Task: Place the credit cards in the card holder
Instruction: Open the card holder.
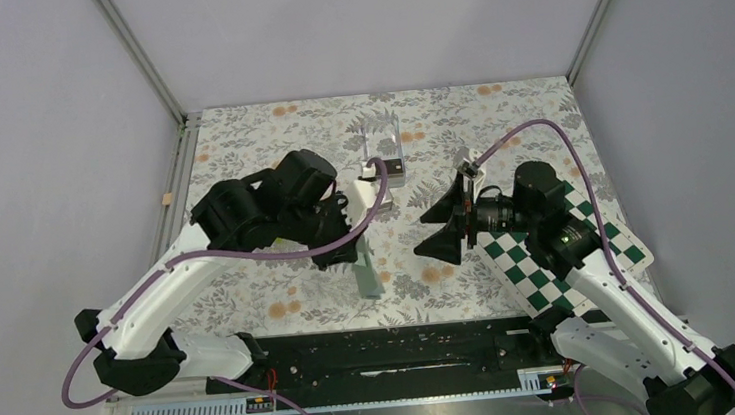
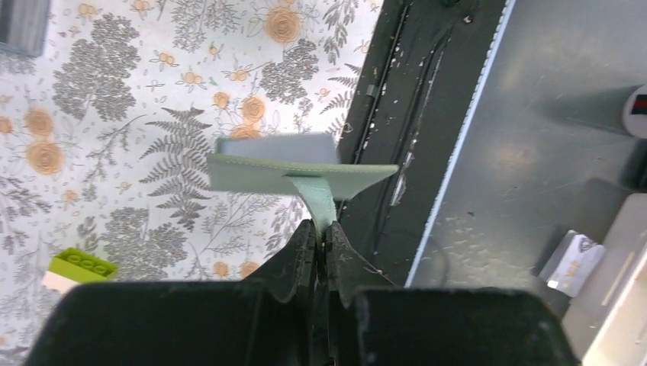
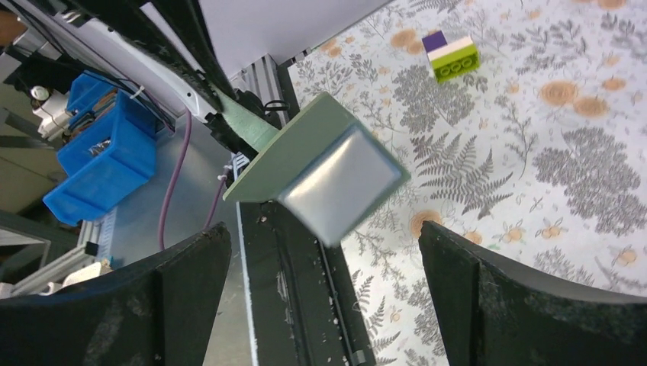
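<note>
My left tool (image 2: 323,238) is clenched on the narrow strap of the flat sage-green folding card holder (image 2: 299,172). It holds the holder lifted off the floral-patterned counter (image 1: 496,116), by the near edge and about midway along.

From above, the holder is only a thin edge-on strip, its long axis running from the tool toward the near edge. Only my right wrist view shows its broad face — a pale blue-grey pocket (image 3: 341,189) turned toward my right tool (image 1: 442,224). That tool is released, its fingers wide, near the holder but apart from it.

A lime-green toy brick (image 3: 455,61) with white and purple layers lies on the counter — only the wrist views show it clearly. A clear acrylic box (image 1: 384,151) stands toward the far edge. A green-and-white chequered board (image 1: 549,267) lies at the right near corner, under my right arm.
</note>
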`<control>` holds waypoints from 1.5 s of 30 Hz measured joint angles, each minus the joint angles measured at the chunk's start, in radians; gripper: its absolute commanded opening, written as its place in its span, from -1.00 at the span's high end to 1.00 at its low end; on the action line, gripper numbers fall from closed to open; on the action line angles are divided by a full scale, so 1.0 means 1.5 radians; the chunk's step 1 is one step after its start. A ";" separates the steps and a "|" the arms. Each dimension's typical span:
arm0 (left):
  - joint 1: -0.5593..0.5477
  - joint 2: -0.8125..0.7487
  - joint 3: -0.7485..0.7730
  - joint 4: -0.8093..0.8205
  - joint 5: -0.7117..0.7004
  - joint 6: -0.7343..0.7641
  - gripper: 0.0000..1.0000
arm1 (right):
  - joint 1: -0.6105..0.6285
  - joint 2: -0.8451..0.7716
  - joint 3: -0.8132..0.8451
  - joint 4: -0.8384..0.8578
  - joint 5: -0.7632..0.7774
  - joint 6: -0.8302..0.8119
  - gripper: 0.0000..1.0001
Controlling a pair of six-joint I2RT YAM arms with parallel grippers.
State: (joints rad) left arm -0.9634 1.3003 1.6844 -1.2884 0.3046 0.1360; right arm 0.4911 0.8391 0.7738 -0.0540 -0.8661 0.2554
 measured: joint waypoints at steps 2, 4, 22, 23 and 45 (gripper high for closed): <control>0.000 -0.011 -0.010 0.001 -0.006 0.026 1.00 | 0.000 0.002 0.000 0.017 -0.009 -0.020 -0.99; 0.000 -0.021 -0.017 0.002 -0.008 0.056 1.00 | 0.000 0.002 -0.001 0.033 -0.018 -0.048 -0.99; -0.005 -0.059 -0.014 -0.045 0.094 0.333 1.00 | 0.020 0.048 -0.068 0.220 -0.101 -0.198 -0.99; -0.005 -0.058 -0.014 -0.049 0.102 0.345 1.00 | 0.030 0.060 -0.061 0.225 -0.105 -0.197 -0.99; -0.015 -0.059 -0.006 -0.054 0.182 0.389 1.00 | 0.266 0.183 -0.040 0.400 -0.114 -0.107 -0.46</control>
State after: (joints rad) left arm -0.9859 1.2121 1.6752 -1.3689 0.5770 0.7193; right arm 0.8898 1.1141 0.7136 0.5457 -1.0378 0.0948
